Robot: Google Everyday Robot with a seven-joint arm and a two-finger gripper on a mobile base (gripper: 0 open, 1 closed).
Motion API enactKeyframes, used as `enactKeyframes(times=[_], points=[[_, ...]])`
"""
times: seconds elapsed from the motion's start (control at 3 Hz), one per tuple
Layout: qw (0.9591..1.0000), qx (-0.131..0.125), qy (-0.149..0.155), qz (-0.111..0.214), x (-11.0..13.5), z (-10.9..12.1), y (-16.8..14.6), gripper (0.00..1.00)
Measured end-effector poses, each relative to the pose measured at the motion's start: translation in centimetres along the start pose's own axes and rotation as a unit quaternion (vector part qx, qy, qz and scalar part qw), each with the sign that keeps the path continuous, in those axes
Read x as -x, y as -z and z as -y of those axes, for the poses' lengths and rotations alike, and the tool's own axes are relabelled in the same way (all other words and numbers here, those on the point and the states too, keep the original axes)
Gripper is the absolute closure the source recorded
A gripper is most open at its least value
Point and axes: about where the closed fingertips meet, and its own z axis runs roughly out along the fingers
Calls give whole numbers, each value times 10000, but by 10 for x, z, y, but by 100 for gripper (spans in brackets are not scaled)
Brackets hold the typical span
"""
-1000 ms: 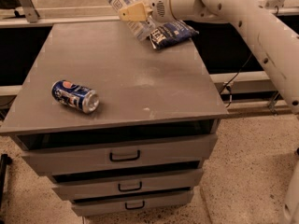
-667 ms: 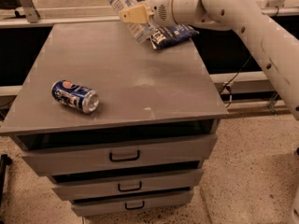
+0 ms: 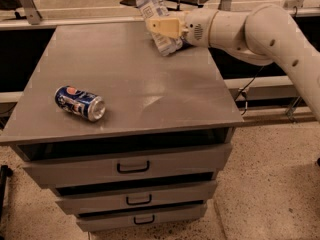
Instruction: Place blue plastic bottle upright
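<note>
The blue plastic bottle (image 3: 149,3) is clear and faintly bluish with a pale label. It leans with its top to the upper left over the far edge of the grey cabinet top (image 3: 135,79). My gripper (image 3: 160,28) is shut on its middle, with a tan finger (image 3: 165,26) across its front. The bottle's lower end (image 3: 167,48) is at or above the surface; I cannot tell if it touches. The white arm (image 3: 260,31) reaches in from the right.
A blue soda can (image 3: 80,103) lies on its side at the front left of the top. The cabinet has three drawers with dark handles (image 3: 133,167). A rail and metal posts run behind the cabinet. Speckled floor lies to the right.
My gripper has moved right and down toward the cabinet top with the bottle, which now stands steeper. The dark snack bag seen before is now hidden behind the arm.
</note>
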Motion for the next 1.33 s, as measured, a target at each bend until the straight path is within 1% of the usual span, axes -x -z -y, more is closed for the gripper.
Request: enactKeyframes(times=[0.33,0.67,1.0,1.33], points=[[9990,1,67,449,0,10,40,100],[9990,2,65,450,0,10,40,100],[9985,-36,-28,540,-2,14,49,100],[9975,-230,-102,663,-4,20,77,100]])
